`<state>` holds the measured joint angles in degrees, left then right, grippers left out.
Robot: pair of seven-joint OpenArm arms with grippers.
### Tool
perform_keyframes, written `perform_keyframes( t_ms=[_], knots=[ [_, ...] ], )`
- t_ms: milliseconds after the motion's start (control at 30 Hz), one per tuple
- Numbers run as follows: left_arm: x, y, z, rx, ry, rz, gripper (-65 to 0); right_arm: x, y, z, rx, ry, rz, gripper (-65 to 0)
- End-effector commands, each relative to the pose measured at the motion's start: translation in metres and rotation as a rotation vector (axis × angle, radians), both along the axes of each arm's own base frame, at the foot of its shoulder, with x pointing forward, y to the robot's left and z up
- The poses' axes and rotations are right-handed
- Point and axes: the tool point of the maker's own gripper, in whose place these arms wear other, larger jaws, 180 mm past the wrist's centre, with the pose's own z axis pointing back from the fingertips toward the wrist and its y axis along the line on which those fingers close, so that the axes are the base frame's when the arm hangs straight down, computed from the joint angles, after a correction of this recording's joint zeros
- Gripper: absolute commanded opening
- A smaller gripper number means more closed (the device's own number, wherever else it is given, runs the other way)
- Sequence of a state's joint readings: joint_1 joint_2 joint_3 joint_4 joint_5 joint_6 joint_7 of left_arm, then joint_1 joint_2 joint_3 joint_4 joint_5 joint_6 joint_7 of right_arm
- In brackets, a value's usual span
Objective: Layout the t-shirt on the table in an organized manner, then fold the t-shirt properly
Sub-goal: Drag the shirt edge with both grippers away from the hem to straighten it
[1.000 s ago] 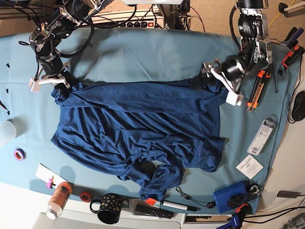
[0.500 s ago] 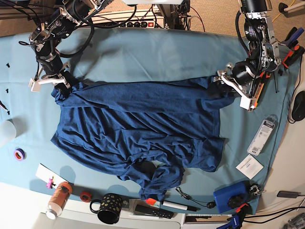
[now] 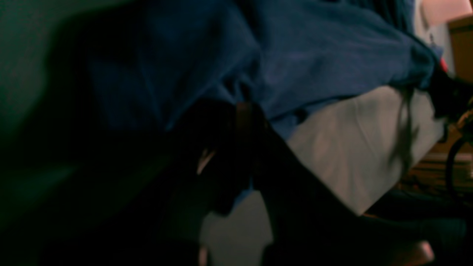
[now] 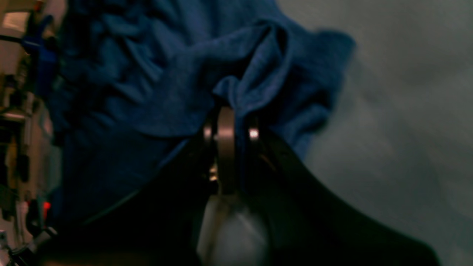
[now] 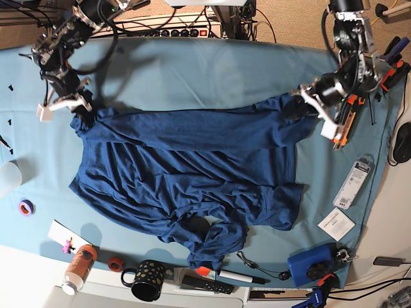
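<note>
Navy-blue heathered fabric, the long-sleeved shirt (image 5: pixel 186 170), lies spread and rumpled across the middle of the wide table (image 5: pixel 212 74) draped in smooth light teal cloth. Its top edge is drawn taut between two robot arms, while the lower hem bunches in folds near the table's front edge. The left gripper (image 5: pixel 307 102), on the right side of the overhead view, has its jaws pressed together on the shirt's upper corner; its wrist camera shows dark blue cloth (image 3: pixel 295 62) gathered at the fingertips, though the picture is dim and blurred. The right gripper (image 5: pixel 82 110), on the opposite side, pinches the other upper corner, a fold of fabric (image 4: pixel 244 88) caught between its narrow jaws. A black mug with gold dots (image 5: pixel 146 280) and an orange bottle (image 5: pixel 79 267) stand along the front edge.
</note>
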<state>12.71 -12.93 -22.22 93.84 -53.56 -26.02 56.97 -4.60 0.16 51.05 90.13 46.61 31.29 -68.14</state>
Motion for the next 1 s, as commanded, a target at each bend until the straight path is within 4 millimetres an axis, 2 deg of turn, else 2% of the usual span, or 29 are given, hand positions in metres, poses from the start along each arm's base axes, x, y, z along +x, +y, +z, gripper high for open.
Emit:
perform_keyframes(
  t_ms=[0, 200, 467, 767, 967],
  knots=[
    [0.003, 0.008, 0.012, -0.009, -0.039, 0.0, -65.0, 0.001, -0.006, 0.011, -0.017, -0.033, 0.002, -65.0],
    [-0.014, 0.031, 0.01, -0.01, -0.004, 0.029, -65.0, -0.025, -0.023, 0.017, -0.023, -0.023, -0.001, -65.0],
    [-0.038, 0.026, 0.004, -0.032, 0.039, -0.032, -65.0, -0.049, -0.044, 0.029, -0.106, 0.021, 0.0, -65.0],
    [-0.067, 0.024, -0.009, -0.05, 0.113, -0.041, -65.0, -0.075, -0.044, 0.017, -0.107, 0.098, 0.013, -65.0],
    [-0.074, 0.026, -0.01, -0.033, 0.126, -0.077, -65.0, -0.087, -0.04, 0.012, -0.09, 0.126, 0.027, -65.0]
  ],
)
